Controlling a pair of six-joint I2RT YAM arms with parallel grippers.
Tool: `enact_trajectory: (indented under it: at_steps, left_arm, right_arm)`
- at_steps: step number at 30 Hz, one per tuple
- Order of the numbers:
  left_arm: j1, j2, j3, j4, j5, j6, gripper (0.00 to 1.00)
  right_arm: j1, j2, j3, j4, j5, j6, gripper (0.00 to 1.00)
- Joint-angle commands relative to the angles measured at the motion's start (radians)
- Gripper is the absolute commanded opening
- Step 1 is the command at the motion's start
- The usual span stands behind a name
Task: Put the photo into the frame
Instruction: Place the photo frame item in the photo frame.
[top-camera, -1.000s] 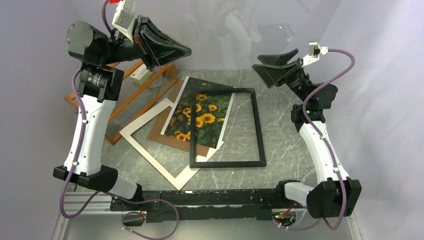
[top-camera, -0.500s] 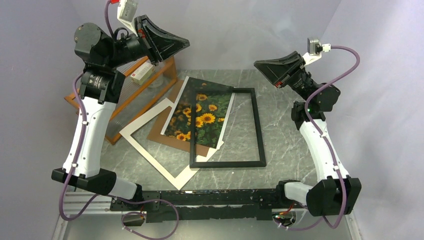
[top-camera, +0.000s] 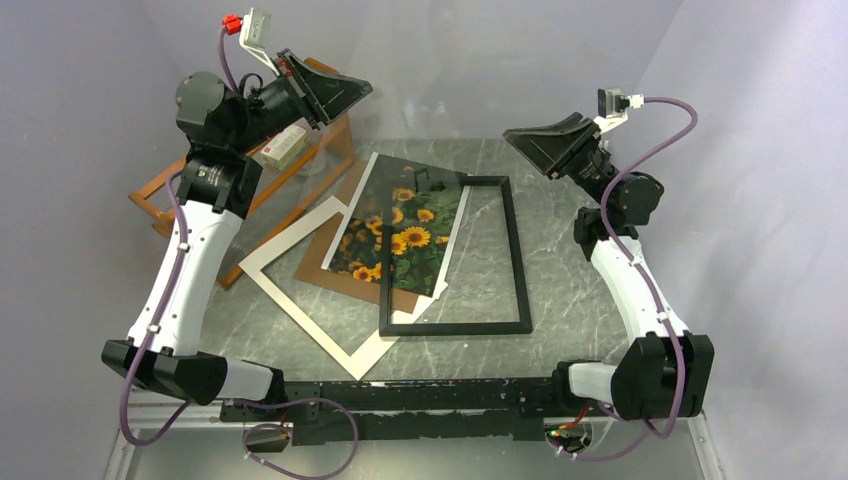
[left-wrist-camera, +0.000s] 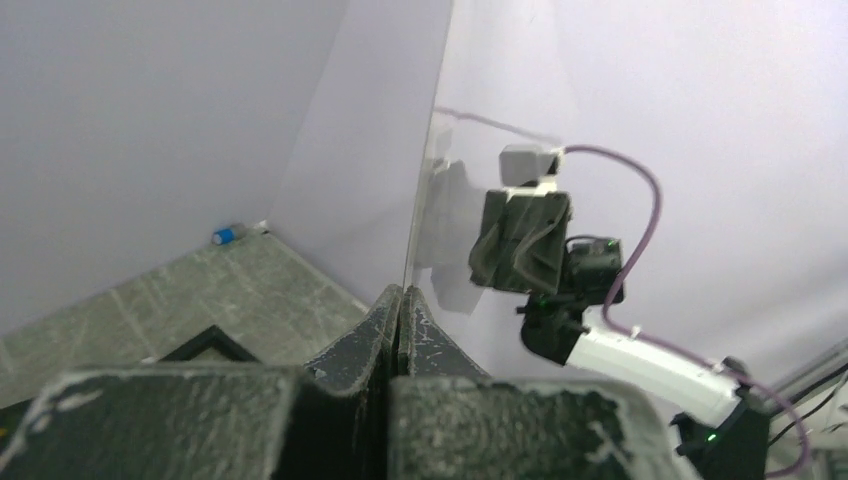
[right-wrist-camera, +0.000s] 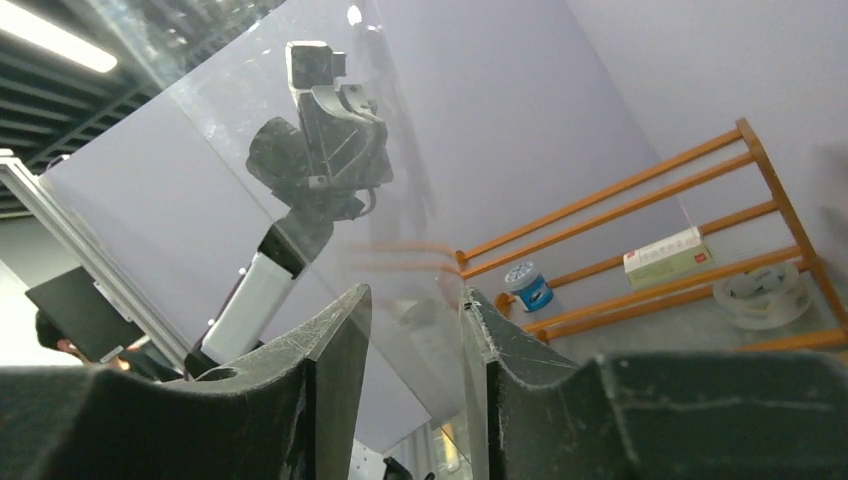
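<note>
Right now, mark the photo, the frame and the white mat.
the photo (top-camera: 360, 245): top view, left part outside the black border.
the frame (top-camera: 518, 255): top view, right black bar.
the white mat (top-camera: 305, 310): top view, lower-left strip.

Standing there, I could not read a single word. The small pale box (right-wrist-camera: 665, 258) lying on the orange rack (right-wrist-camera: 640, 215) carried a red patch at one end and a line of dark print along its side, all too small and soft to make out. The little blue-and-white tub (right-wrist-camera: 527, 286) near it wore a label that was equally blurred. No number or sign showed on the tabletop (top-camera: 560, 270).
</note>
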Motion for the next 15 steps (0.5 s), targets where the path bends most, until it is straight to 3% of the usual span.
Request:
enact_trajectory:
  at_steps: [1, 4, 8, 13, 15]
  left_arm:
    - [0.008, -0.030, -0.060, 0.214, -0.071, -0.188, 0.02]
    - [0.008, -0.024, -0.099, 0.303, -0.087, -0.269, 0.03]
    - [0.008, -0.024, -0.130, 0.346, -0.103, -0.315, 0.03]
    - [0.010, -0.034, -0.161, 0.322, -0.138, -0.319, 0.03]
    - [0.013, -0.048, -0.177, 0.260, -0.162, -0.294, 0.03]
  right_arm:
    - [0.003, 0.009, -0.008, 0.091, -0.010, 0.052, 0.44]
    - [0.022, 0.018, 0.001, 0.047, -0.016, 0.018, 0.45]
    - [0.039, 0.037, 0.012, 0.043, -0.015, 0.012, 0.36]
    - [0.039, 0.045, 0.021, -0.043, -0.010, -0.025, 0.05]
    - [0.039, 0.041, 0.029, -0.122, -0.016, -0.056, 0.00]
